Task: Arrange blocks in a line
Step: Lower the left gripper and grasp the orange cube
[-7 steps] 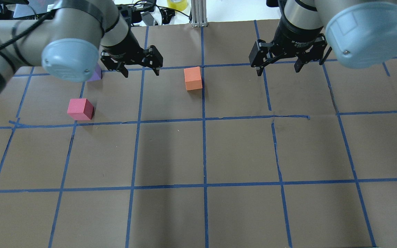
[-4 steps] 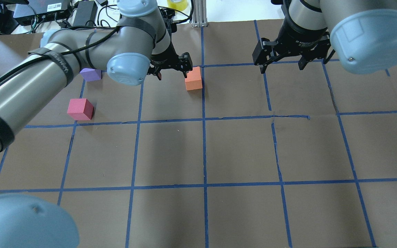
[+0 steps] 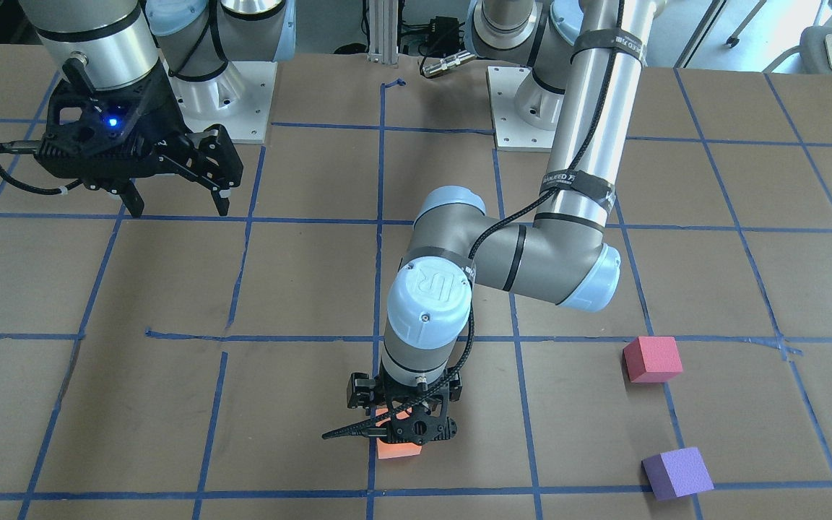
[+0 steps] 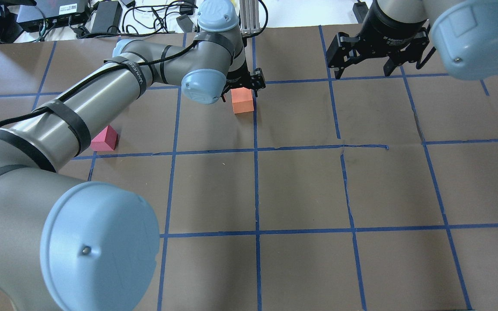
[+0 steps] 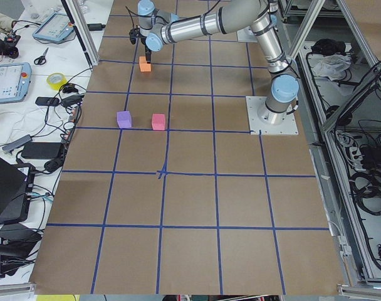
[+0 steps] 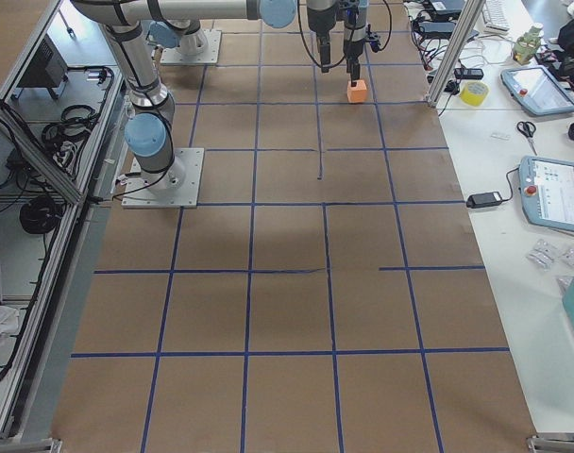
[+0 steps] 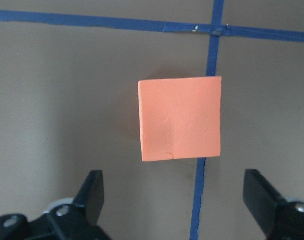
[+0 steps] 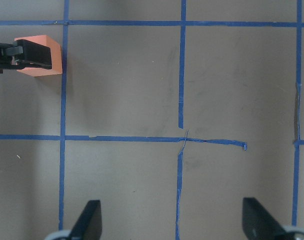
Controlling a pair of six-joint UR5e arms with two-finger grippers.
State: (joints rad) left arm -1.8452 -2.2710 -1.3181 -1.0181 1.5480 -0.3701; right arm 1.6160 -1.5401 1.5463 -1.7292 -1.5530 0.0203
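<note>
Jaws spread, your left gripper (image 7: 174, 197) hangs over the orange block (image 7: 180, 119) at a tape line (image 7: 214, 45), likely to carry it toward the red block (image 3: 651, 359) and purple block (image 3: 677, 473); your right gripper (image 3: 178, 206), also spread, idles apart.

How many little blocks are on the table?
3. The orange block sits right under the left hand. The pinkish-red block and the purple block sit near each other, off to the robot's left. None seem hidden.
</note>
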